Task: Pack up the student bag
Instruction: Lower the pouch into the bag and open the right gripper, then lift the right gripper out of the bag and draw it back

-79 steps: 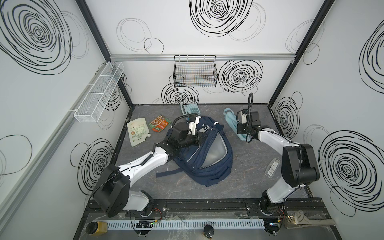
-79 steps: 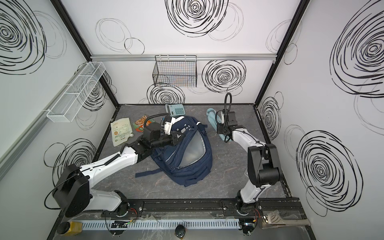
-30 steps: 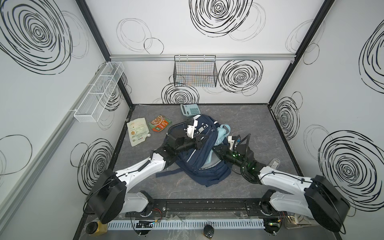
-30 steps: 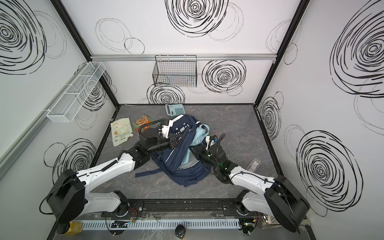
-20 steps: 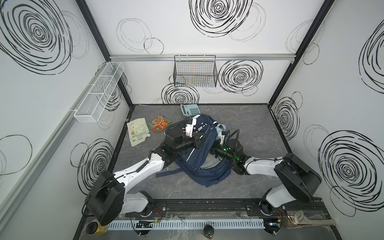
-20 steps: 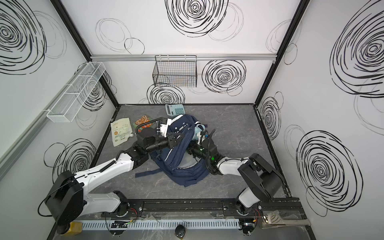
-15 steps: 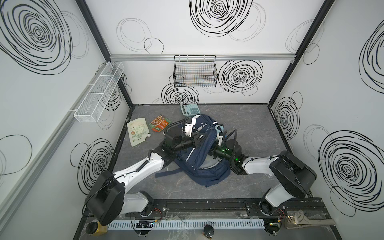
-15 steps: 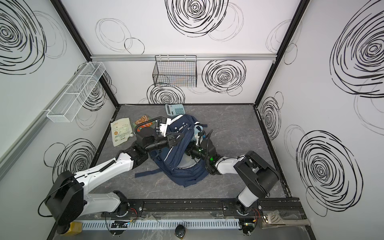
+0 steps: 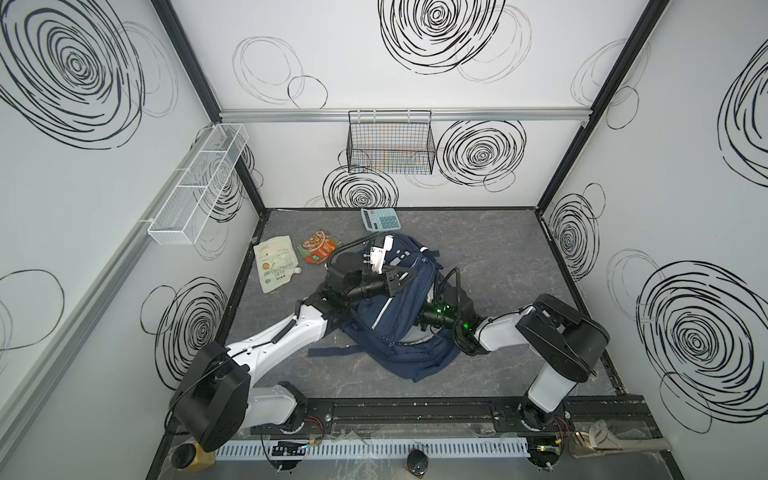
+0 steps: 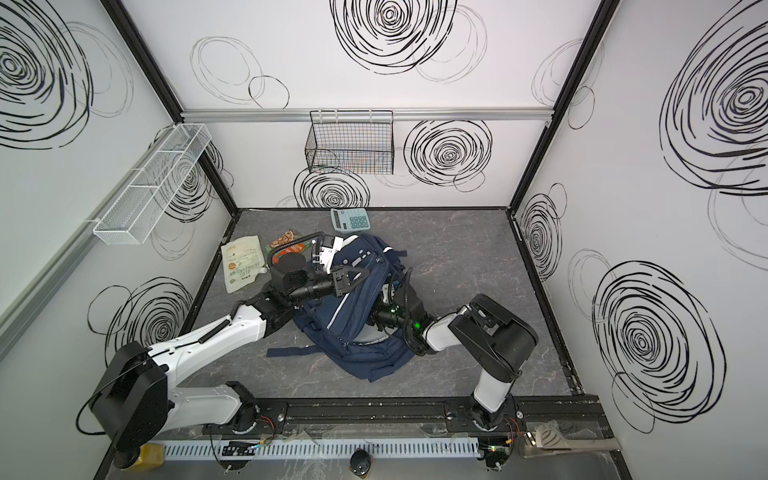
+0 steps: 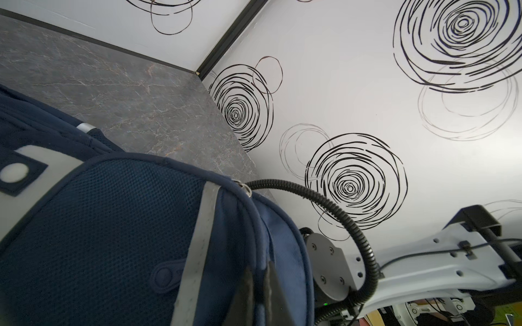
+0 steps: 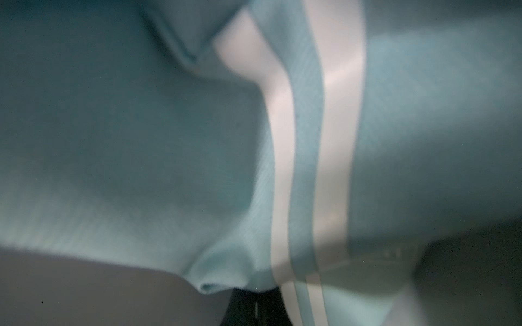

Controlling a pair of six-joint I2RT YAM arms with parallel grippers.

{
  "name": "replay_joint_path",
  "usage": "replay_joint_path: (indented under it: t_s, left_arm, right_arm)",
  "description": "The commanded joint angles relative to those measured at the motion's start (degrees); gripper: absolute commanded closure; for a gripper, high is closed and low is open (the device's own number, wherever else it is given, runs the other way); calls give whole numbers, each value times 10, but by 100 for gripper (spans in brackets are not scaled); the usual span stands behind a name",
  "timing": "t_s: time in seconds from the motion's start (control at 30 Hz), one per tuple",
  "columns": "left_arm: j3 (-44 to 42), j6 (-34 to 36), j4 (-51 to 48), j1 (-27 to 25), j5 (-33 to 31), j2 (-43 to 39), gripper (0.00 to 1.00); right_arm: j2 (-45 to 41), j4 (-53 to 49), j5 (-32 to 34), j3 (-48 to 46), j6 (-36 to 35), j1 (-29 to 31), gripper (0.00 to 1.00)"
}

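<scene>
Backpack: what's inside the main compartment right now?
The right arm reaches into the student bag; its wrist view is filled by light blue white-striped fabric. The jaws and anything deeper are hidden by the navy flap.

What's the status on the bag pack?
Left end effector shut on bag rim, holding mouth open. Right end effector shut on umbrella, inside bag. Calculator, white pouch, orange pouch lie outside, not in the way.

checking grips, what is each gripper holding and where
left gripper: student bag, pinched by its raised opening rim. right gripper: looks shut on the light blue umbrella; which part cannot be told.
</scene>
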Motion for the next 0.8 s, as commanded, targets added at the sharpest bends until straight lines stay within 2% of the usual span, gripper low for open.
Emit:
replay_joint_path:
  t_s: [0.0,0.07,0.13,0.2,0.37,0.43,0.53,0.67,0.77]
  left_arm:
    - [19,-11,156,-1,44,-21,100]
    - [18,-13,157,-1,46,-20,100]
    - [17,-11,157,-1,46,-21,100]
    - [18,-2,148,-1,40,-22,100]
    - [26,42,99,0,6,-31,100]
    - [24,49,94,4,-9,-35,100]
    - [25,55,91,12,-15,-36,100]
    - [24,57,88,17,-21,-32,100]
    - [22,55,91,17,-25,-25,100]
  right_arm:
    - [25,9,-29,16,-16,-8,100]
    - [29,-10,-31,31,-35,-20,91]
    - [22,-29,-32,35,-47,-34,74]
    - [-9,-69,-22,25,-69,-48,61]
    - [-175,-305,67,4,-191,-68,32]
    - [-248,-404,120,2,-241,-71,24]
    - [-338,-509,164,-13,-275,-98,23]
    - [-457,-560,198,-59,-283,-158,23]
    - [-542,-620,255,-62,-290,-188,25]
